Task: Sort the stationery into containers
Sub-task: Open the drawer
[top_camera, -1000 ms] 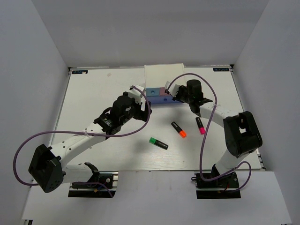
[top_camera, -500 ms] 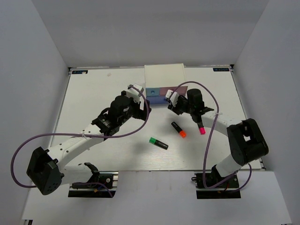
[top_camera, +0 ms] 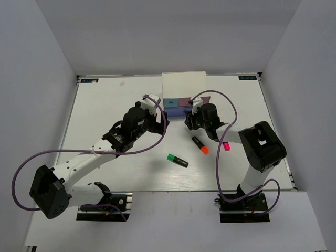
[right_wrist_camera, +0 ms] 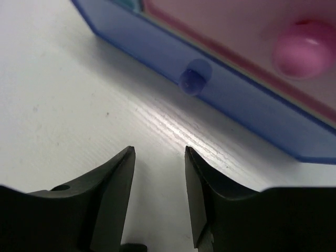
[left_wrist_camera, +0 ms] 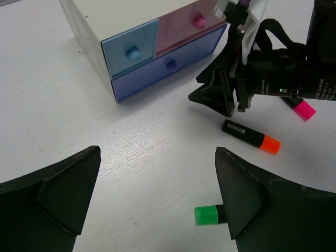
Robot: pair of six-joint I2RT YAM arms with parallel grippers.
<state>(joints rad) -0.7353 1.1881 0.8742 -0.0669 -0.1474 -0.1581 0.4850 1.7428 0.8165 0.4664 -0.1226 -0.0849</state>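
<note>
The white box [top_camera: 182, 85] stands at the back with its light blue [left_wrist_camera: 131, 50], pink [left_wrist_camera: 191, 25] and periwinkle [left_wrist_camera: 168, 67] drawers pushed in. My right gripper [top_camera: 188, 119] is open and empty just in front of the periwinkle drawer, its knob [right_wrist_camera: 192, 81] a little beyond the fingertips [right_wrist_camera: 122, 170]. Three highlighters lie on the table: orange cap [top_camera: 200, 145], green cap [top_camera: 177, 160], and pink-red cap [top_camera: 226, 146] partly under the right arm. My left gripper [top_camera: 149, 123] hovers wide open and empty left of them. In the left wrist view the green cap [left_wrist_camera: 207, 215] peeks out beside its right finger.
The white table [top_camera: 105, 115] is bounded by grey walls on the left, right and back. The right arm's forearm [top_camera: 231, 131] crosses above the pink-red highlighter. Purple cables loop off both arms.
My right gripper has opened and swung left and nearer, from the pink drawer's right side to in front of the periwinkle drawer. The left arm has barely moved.
</note>
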